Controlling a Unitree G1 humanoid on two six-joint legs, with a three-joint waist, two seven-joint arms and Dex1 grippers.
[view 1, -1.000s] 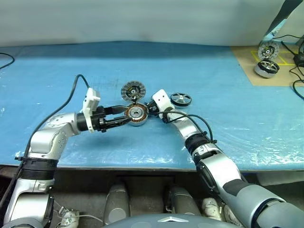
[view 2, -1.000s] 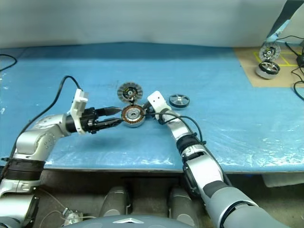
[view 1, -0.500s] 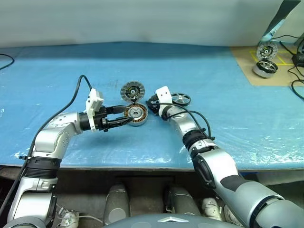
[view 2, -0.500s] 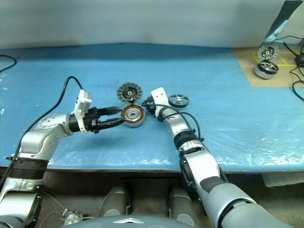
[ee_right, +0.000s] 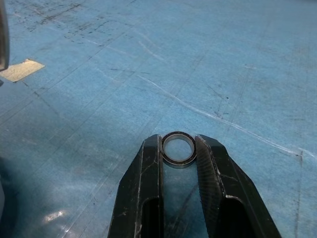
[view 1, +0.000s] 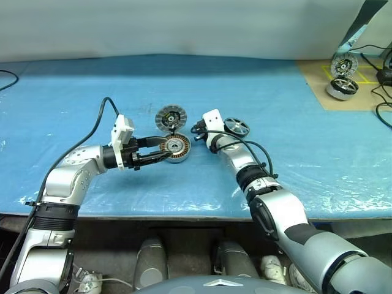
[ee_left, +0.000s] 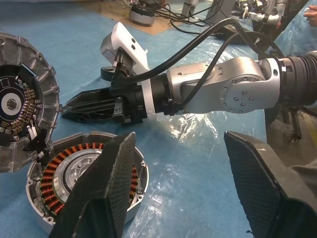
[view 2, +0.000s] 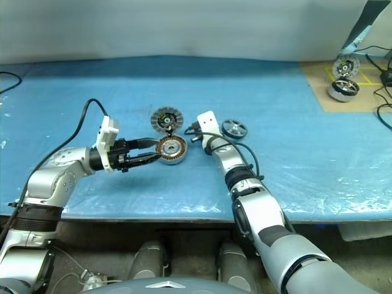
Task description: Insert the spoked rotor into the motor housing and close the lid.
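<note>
The motor housing (view 1: 177,147), a silver cup with copper windings, lies on the blue table. My left gripper (ee_left: 181,139) stands open beside it, one finger (ee_left: 106,188) over its rim. The lid (view 1: 170,116) stands tilted just behind the housing, its segmented face toward me. My right gripper (ee_right: 178,144) is shut on a small metal ring (ee_right: 177,163), close over the sheet to the right of the housing. The spoked rotor (view 1: 236,127) sits tilted behind my right wrist, free of both grippers.
A brown mat (view 1: 318,92) at the far right carries two more motor parts (view 1: 341,87) and cables. A black cable (view 1: 6,75) lies at the left edge. The table's front edge (view 1: 184,215) runs below both arms.
My right gripper's fingers have closed on the small ring. The rotor behind the right wrist went from lying flat to tilted. The left arm stayed where it was.
</note>
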